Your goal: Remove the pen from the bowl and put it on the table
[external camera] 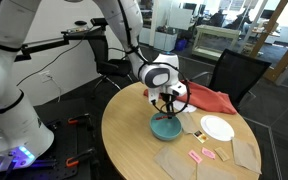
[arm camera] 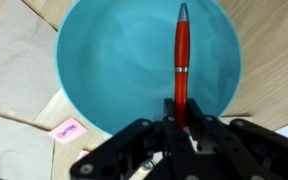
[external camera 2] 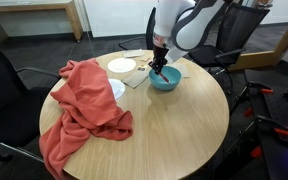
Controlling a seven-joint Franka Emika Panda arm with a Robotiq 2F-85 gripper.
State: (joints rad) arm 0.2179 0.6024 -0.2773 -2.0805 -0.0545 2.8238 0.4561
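Observation:
The red pen (arm camera: 182, 62) is held over the teal-blue bowl (arm camera: 114, 60), its silver tip pointing to the far rim. My gripper (arm camera: 181, 122) is just above the bowl and its two black fingers are shut on the pen's near end. In both exterior views the gripper (external camera: 167, 108) (external camera 2: 161, 68) points down from above the bowl (external camera: 165, 128) (external camera 2: 165, 81), which stands on the round tan table (external camera: 134, 130) (external camera 2: 174, 125). The pen itself is small but can be made out there.
A white plate (external camera: 217, 128) (external camera 2: 121, 65), brown paper sheets (external camera: 179, 160) and small pink pieces (external camera: 202, 155) (arm camera: 68, 129) lie near the bowl. A red cloth (external camera 2: 84, 105) (external camera: 212, 99) drapes over the table's edge. Black chairs stand around the table.

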